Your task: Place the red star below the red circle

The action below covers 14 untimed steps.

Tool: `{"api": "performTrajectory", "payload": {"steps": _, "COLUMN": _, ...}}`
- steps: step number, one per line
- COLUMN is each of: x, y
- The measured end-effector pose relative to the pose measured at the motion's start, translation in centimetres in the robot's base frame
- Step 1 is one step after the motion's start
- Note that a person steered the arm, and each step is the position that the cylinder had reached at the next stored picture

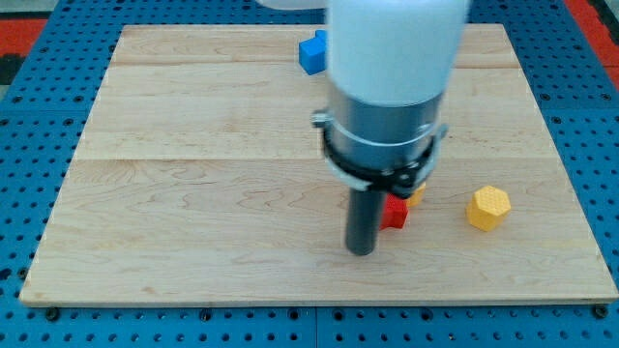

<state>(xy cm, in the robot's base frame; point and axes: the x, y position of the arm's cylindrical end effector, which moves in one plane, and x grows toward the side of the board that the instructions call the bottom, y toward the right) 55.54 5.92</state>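
Red block [394, 213]: shape not discernible, largely hidden behind the rod; lies on the wooden board [193, 193], lower centre-right, touching or just beside my tip [361, 251] on the view's right. My tip: bare rod end, carries nothing, rests on the board. Yellow hexagonal block [488, 207]: right of the red block, apart. Blue block [312, 52]: near the view's top, partly behind the arm.

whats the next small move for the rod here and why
Probably a short, careful nudge toward the view's right. My tip sits against the left side of a red block, its shape mostly hidden by the arm. A small yellow-orange piece peeks out just above it. No red circle shows; it may be hidden behind the arm, so a small move should reveal more.
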Motion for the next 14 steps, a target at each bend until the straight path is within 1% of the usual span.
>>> {"api": "performTrajectory", "payload": {"steps": 1, "x": -1.7, "y": -1.2}}
{"api": "performTrajectory", "payload": {"steps": 3, "x": 1.8, "y": 1.3}}
{"api": "performTrajectory", "payload": {"steps": 5, "x": -3.5, "y": 2.2}}
{"api": "performTrajectory", "payload": {"steps": 7, "x": -10.2, "y": 2.0}}
{"api": "performTrajectory", "payload": {"steps": 8, "x": -12.4, "y": 2.0}}
{"api": "performTrajectory", "payload": {"steps": 9, "x": -12.4, "y": -2.0}}
{"api": "performTrajectory", "payload": {"steps": 10, "x": -13.8, "y": 0.2}}
{"api": "performTrajectory", "payload": {"steps": 12, "x": -19.7, "y": 7.8}}
{"api": "performTrajectory", "payload": {"steps": 13, "x": -20.7, "y": 9.9}}
{"api": "performTrajectory", "payload": {"steps": 14, "x": -18.0, "y": 8.0}}
